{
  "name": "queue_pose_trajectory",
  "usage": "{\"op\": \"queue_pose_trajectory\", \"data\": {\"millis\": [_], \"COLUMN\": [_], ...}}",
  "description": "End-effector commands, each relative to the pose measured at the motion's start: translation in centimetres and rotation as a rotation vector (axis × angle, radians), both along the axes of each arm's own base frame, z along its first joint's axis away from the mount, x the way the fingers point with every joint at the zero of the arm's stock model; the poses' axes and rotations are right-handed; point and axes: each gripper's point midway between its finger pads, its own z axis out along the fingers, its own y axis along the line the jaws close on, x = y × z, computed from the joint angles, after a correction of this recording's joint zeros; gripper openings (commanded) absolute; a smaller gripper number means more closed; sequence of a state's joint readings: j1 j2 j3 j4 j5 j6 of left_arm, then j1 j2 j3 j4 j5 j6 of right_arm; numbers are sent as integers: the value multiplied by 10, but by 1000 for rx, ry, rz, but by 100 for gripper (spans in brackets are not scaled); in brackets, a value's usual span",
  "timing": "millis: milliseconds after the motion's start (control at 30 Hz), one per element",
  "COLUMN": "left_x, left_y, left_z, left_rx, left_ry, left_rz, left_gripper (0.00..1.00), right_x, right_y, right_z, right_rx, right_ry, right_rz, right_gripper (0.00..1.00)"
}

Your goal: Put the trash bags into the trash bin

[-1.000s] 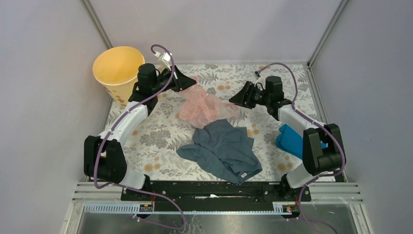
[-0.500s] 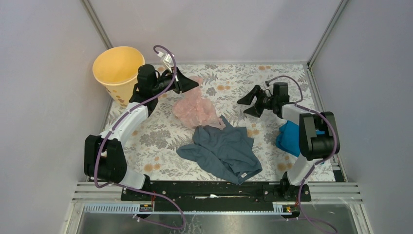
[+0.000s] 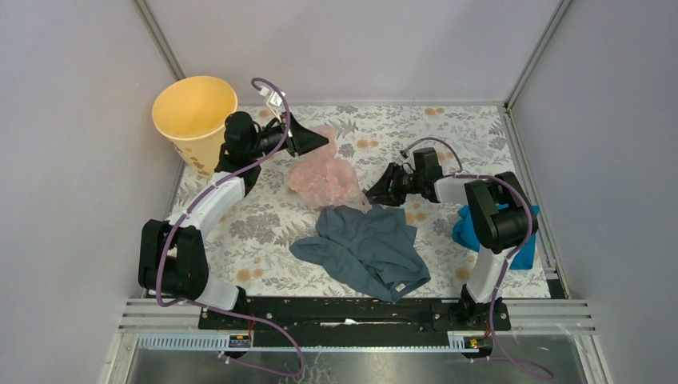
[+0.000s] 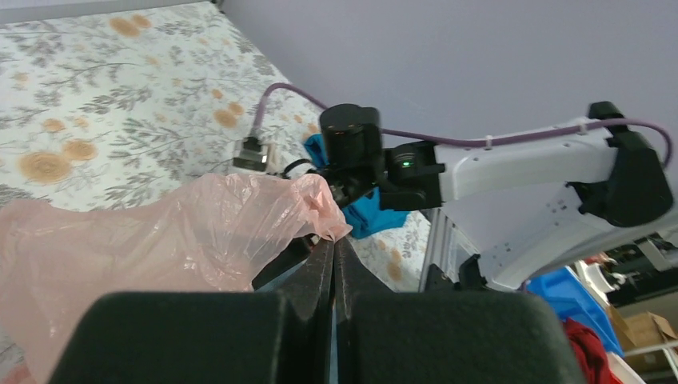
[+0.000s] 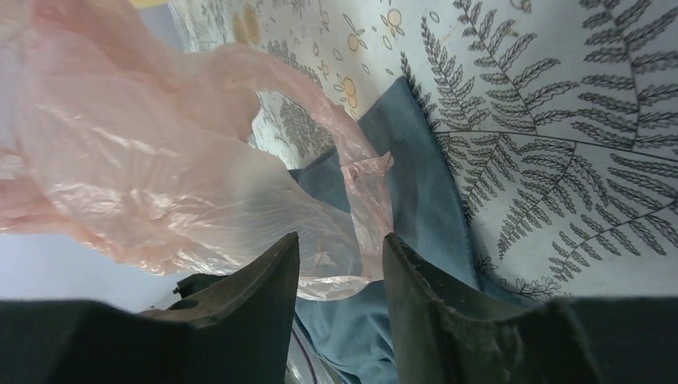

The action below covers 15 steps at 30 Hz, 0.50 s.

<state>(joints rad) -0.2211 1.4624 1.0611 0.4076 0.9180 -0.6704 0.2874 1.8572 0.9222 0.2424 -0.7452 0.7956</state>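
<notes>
The left tool (image 3: 318,142) is hovering just right of the trash bin (image 3: 194,152), its fingers pressed together and pinching a corner of the trash bag (image 3: 324,178). The bag is drooping, crumpled, further right of the bin, over the counter (image 3: 256,232). Further right again from the bin, the right tool (image 3: 374,194) is holding its fingers apart, with the bag's film showing in the gap. A grey-blue garment (image 3: 368,248) is lying right of the bin, nearer the arm bases.

The right arm (image 3: 496,216) hides part of the bright blue folded cloth (image 3: 466,228); wrist views crop the pale-pink film bag (image 5: 120,160).
</notes>
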Motion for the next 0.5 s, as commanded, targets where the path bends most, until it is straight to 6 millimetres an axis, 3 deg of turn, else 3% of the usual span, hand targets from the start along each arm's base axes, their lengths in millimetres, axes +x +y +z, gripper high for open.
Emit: {"op": "queue_pose_trajectory", "data": {"millis": [0, 100, 467], "left_x": [-33, -47, -62], "left_y": [-3, -3, -2], "left_z": [44, 57, 75], "left_rx": [-111, -139, -191], "left_ry": [-177, -221, -281], "left_rz": [-133, -168, -206], "left_gripper": [0, 0, 0], "right_x": [-2, -2, -14], "right_y": [10, 10, 31], "right_z": [3, 5, 9], "right_rx": [51, 60, 135], "right_ry": [-25, -32, -25], "right_rz": [11, 1, 29], "right_gripper": [54, 63, 66]}}
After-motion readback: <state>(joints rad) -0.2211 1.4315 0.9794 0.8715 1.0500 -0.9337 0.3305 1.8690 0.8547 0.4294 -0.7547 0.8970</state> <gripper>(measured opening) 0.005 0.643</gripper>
